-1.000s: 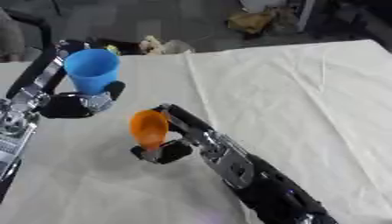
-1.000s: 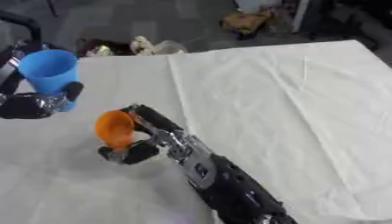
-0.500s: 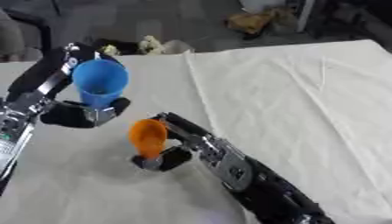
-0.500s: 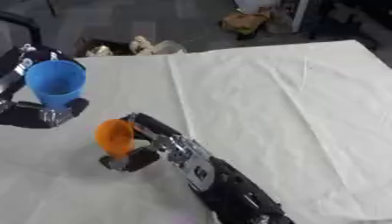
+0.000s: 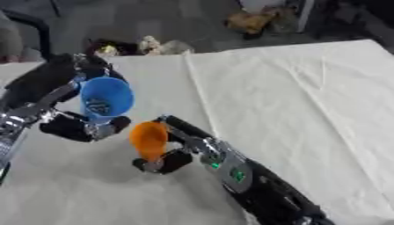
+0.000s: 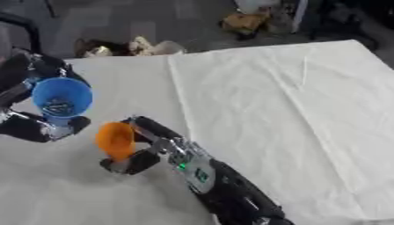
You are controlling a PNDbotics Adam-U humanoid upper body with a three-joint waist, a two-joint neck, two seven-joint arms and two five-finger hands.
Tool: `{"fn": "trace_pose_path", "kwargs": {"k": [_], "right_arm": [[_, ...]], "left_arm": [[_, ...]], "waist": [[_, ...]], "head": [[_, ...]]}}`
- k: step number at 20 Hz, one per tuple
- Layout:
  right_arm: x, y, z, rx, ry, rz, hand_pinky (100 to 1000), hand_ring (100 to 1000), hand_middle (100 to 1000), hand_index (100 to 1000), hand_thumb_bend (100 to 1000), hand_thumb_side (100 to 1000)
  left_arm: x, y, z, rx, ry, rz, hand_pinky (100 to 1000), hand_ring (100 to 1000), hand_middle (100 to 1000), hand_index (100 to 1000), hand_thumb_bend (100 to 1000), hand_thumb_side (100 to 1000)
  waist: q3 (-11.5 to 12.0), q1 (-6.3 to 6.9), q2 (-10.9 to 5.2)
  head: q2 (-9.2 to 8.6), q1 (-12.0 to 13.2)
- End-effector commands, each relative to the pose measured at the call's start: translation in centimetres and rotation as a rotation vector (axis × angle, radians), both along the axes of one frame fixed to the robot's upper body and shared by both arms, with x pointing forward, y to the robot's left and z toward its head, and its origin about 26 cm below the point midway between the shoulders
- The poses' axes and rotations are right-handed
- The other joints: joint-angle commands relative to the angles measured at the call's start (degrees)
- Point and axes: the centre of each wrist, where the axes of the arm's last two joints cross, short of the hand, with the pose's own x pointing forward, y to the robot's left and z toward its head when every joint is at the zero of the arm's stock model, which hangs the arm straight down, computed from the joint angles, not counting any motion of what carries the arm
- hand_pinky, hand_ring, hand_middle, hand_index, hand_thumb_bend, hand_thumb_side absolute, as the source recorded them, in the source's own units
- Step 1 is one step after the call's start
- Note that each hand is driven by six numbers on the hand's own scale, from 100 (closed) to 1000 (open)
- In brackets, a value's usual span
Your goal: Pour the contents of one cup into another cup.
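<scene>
Left hand (image 5: 77,127) curled round blue cup (image 5: 106,97), held above the desk (image 5: 308,105) at the left side, tilted with its mouth facing the camera; something small shows inside. Right hand (image 5: 173,151) wrapped round orange cup (image 5: 149,139), low over the white cloth, mouth tipped toward the left. Orange cup sits just right of and below the blue one, rims near, not touching. Clutter on floor beyond the desk's far edge.
</scene>
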Motion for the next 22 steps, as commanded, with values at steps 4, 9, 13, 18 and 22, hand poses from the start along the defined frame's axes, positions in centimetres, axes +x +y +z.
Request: {"fn": "trace_pose_path", "kwargs": {"k": [4,9,13,18,22], "right_arm": [[0.1,0.6,0.8,0.003,-0.025,0.021,698,764,252,387,100,273],[0.0,0.7,0.9,0.000,-0.025,0.027,699,765,252,388,100,277],[0.0,0.8,1.0,-0.001,-0.026,0.033,699,765,252,388,100,275],[0.0,0.8,0.9,-0.003,-0.026,0.034,700,766,252,388,100,272],[0.0,0.9,0.9,-0.003,-0.026,0.036,699,766,252,388,100,271]], "left_arm": [[0.1,0.1,1.6,0.125,-0.103,-0.012,429,256,224,648,100,100],[0.2,-0.3,1.9,0.196,-0.150,-0.022,432,255,226,646,158,100],[0.2,-0.6,2.1,0.257,-0.187,-0.024,433,253,226,646,204,100],[0.1,-1.0,2.6,0.330,-0.251,-0.039,429,247,224,644,272,100],[-0.1,-1.2,3.0,0.381,-0.296,-0.048,420,245,224,639,304,100]], "waist": [[-0.2,0.19,-1.24],[-0.4,0.03,-1.30],[-0.6,-0.07,-1.35],[-0.6,-0.06,-1.40],[-0.6,-0.01,-1.41]], "head": [[-0.11,-0.2],[-0.08,-0.1],[-0.14,0.0],[-0.22,0.0],[-0.27,0.0]]}}
